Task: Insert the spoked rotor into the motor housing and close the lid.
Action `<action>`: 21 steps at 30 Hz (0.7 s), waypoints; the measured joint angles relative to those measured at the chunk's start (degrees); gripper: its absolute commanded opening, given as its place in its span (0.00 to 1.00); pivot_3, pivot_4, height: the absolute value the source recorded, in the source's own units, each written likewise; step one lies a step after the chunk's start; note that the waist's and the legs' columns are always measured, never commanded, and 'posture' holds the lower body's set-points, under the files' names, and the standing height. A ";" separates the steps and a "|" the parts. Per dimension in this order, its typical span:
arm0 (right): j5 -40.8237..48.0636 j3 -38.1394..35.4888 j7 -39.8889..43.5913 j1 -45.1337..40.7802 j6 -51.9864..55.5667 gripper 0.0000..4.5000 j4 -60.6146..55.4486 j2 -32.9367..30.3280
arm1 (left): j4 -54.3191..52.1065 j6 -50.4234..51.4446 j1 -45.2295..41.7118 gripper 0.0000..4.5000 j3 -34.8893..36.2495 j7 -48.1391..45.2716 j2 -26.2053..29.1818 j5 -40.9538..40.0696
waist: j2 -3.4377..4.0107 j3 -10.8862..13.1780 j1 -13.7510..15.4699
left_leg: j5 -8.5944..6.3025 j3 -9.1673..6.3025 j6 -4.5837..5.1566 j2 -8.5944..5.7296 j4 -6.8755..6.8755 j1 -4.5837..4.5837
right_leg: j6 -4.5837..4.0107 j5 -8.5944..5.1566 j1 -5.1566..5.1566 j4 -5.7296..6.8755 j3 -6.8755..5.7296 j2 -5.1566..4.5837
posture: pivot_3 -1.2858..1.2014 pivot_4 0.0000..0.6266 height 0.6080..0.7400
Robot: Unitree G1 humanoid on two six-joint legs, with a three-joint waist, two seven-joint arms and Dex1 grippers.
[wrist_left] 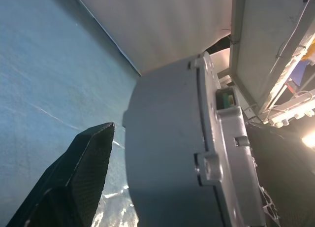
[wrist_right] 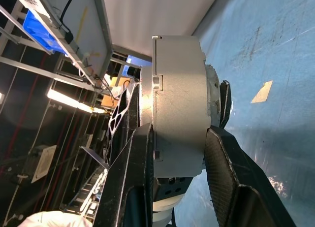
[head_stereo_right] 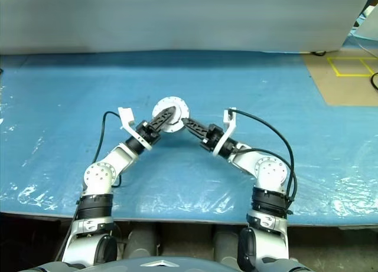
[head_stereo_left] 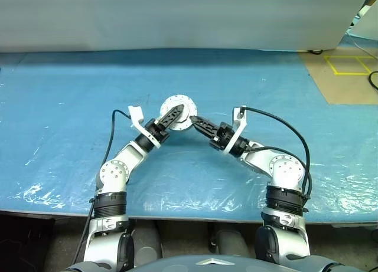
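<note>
- Nearest the camera, 2 arms angled inward above the blue table (head_stereo_left: pixel 59 107).
- Between them, raised off the table: round silver housing (head_stereo_left: pixel 178 112), seemingly with lid already seated on it; rotor not visible, presumably inside.
- Right pincer (wrist_right: pixel 179 138): clamped across the housing's side wall, 1 finger on each face.
- Left pincer (head_stereo_left: pixel 173 116): spread wide, fingers straddling the housing without gripping.
- Likely step: checking or pressing the lid fully home.
- To do well: hold right grip steady, keep housing level, press with left evenly on the rim, avoid tilting the lid or knocking the part loose.
</note>
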 measured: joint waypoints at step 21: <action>3.97 0.01 0.17 -0.74 -2.71 0.24 1.58 -0.37 | 0.43 2.79 -0.48 0.60 1.13 -0.30 0.18 -7.58 | -0.01 0.00 0.04 | 0.00 -0.04 0.00 0.00 0.06 -0.02 | 0.00 0.00 0.02 0.03 -0.03 0.00 | 0.52 0.24 1.00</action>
